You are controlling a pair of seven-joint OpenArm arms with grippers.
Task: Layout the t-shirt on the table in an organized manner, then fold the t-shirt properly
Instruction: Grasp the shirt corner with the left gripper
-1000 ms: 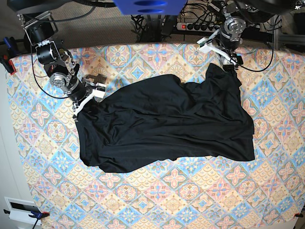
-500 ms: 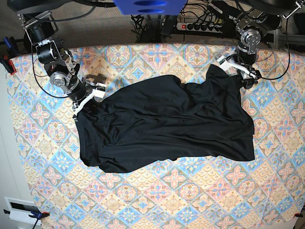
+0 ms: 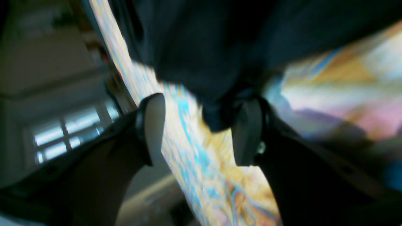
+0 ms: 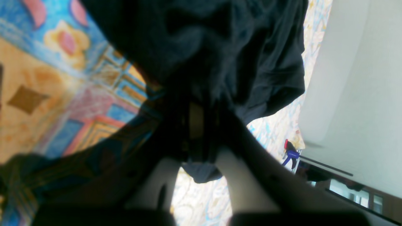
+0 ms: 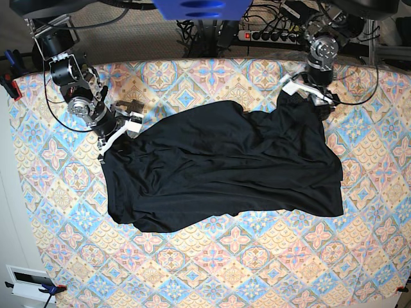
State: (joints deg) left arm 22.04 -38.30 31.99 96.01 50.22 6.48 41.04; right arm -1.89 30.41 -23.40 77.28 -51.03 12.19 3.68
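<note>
I have the t-shirt (image 5: 221, 168) lying spread but rumpled across the middle of the tabletop (image 5: 270, 269), nearer my edge. My right gripper (image 5: 117, 136) stays clamped on the shirt's corner towards the near right corner. My left gripper (image 3: 201, 128) has swung away and come back over the last second to the shirt's near left corner, fingers apart with a tip of black cloth between them but not pinched, so I judge the stretching-out is about to resume.
</note>
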